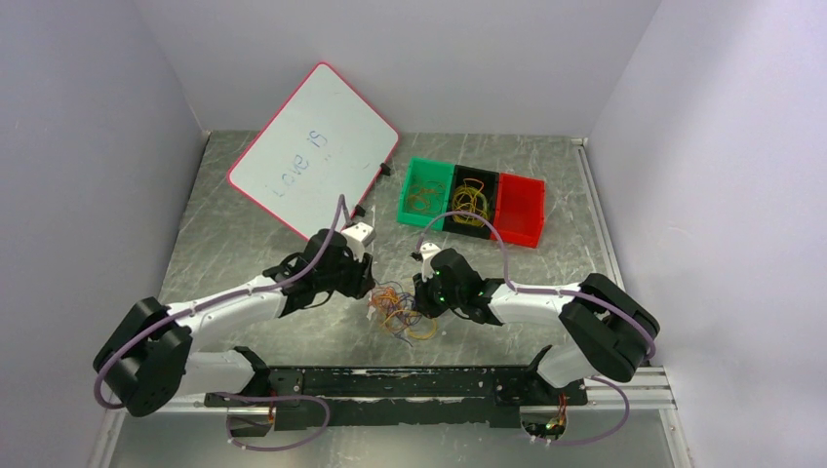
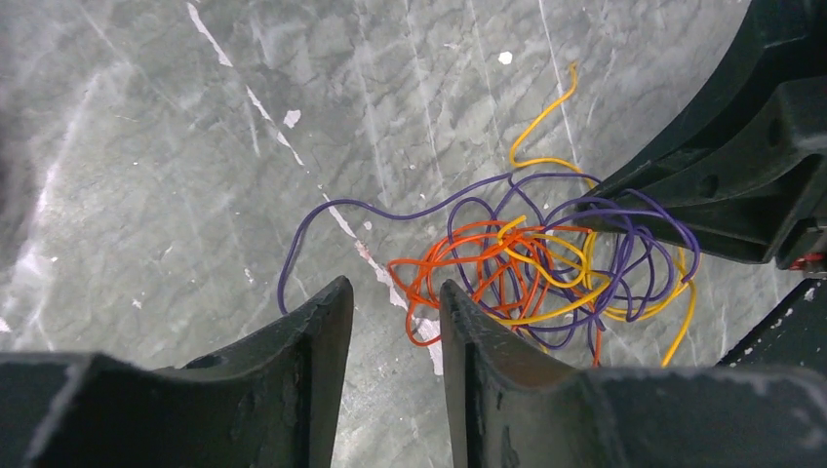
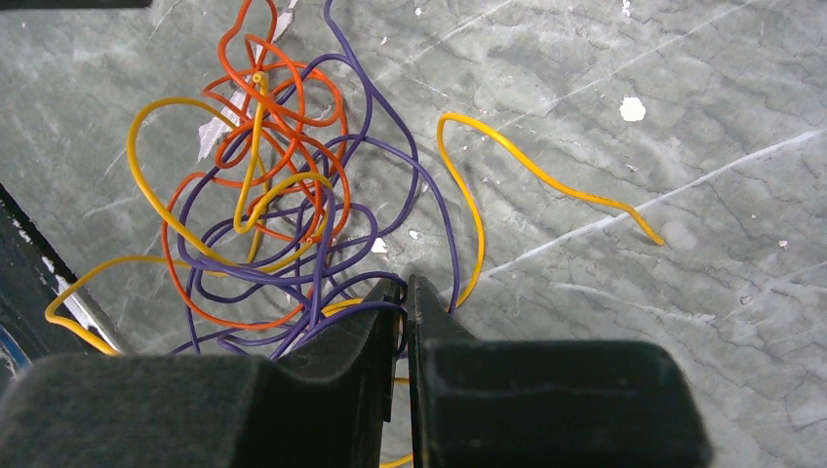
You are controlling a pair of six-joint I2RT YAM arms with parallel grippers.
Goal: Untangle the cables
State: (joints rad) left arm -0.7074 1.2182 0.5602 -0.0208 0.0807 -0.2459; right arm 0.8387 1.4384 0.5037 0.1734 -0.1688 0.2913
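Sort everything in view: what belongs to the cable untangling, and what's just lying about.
Job:
cable tangle in purple, orange and yellow
right gripper, fingers closed on a purple strand
left gripper, open beside it

Lying about:
whiteboard
green bin, black bin, red bin; the first two hold cable loops

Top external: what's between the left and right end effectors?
The cables, a tangled bunch, sit between the left end effector and the right end effector; the top external view shows it.
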